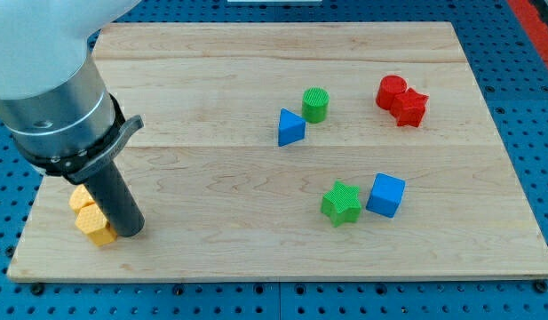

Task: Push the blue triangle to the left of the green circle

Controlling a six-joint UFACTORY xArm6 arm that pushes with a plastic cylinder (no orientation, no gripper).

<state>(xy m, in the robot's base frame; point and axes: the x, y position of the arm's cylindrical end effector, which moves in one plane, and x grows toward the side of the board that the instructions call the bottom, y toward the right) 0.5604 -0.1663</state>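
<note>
Camera view: your tip (131, 231) sits at view's bottom left, touching yellow blocks (91, 216), well apart from target. No fingers on this rig, only bare rod. Blue triangle (289, 127) already just left of green circle (315, 105), nearly touching; task looks about met.

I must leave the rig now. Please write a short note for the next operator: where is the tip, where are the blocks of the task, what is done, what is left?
Tip: my tip is at the view's lower left, against the yellow blocks, far from the task blocks.
Task blocks: the blue triangle lies just left of and slightly below the green circle, almost touching it.
Done: the triangle already looks to be on the circle's left.
Left: probably nothing, or a small nudge upward to level it.
</note>
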